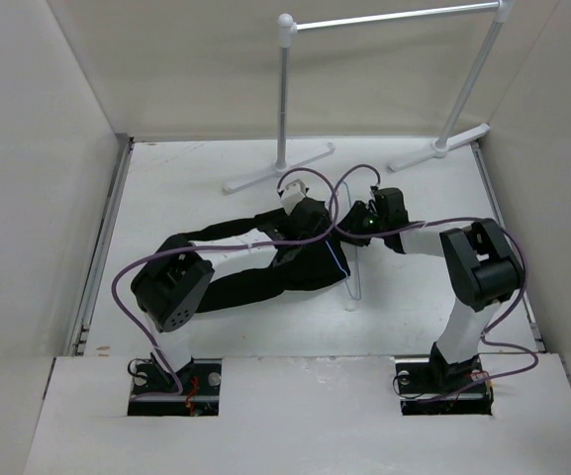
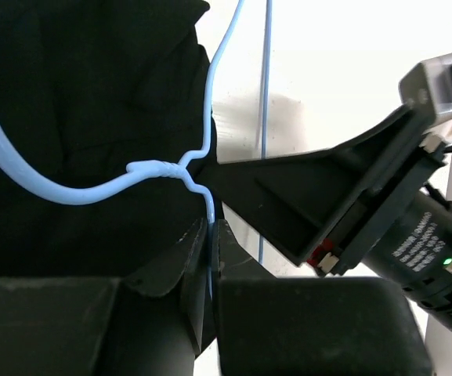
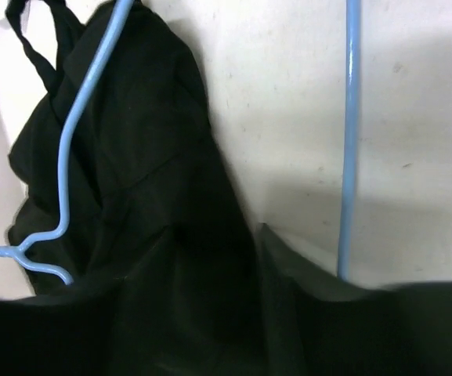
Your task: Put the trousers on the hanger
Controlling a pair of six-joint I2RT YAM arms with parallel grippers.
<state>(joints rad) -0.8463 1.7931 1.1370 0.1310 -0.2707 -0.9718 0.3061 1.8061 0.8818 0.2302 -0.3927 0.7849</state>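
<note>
The black trousers [image 1: 245, 282] lie stretched across the middle of the table, legs towards the left. The pale blue hanger [image 1: 352, 289] lies at their right end, partly over the cloth. In the left wrist view my left gripper [image 2: 211, 235] is shut on the hanger [image 2: 163, 168] wire just below its twisted neck, over the trousers [image 2: 84, 86]. My right gripper [image 1: 359, 226] sits close to the right, its fingers [image 2: 304, 196] reaching in. In the right wrist view its jaws [image 3: 226, 235] stand apart, with trousers [image 3: 147, 188] cloth in the gap and one hanger [image 3: 349, 141] bar beside it.
A white tubular garment rack [image 1: 283, 89] stands at the back of the table, its feet [image 1: 275, 170] just beyond the grippers. White walls [image 1: 38, 198] enclose the table on three sides. Purple cables [image 1: 344, 183] loop over both arms.
</note>
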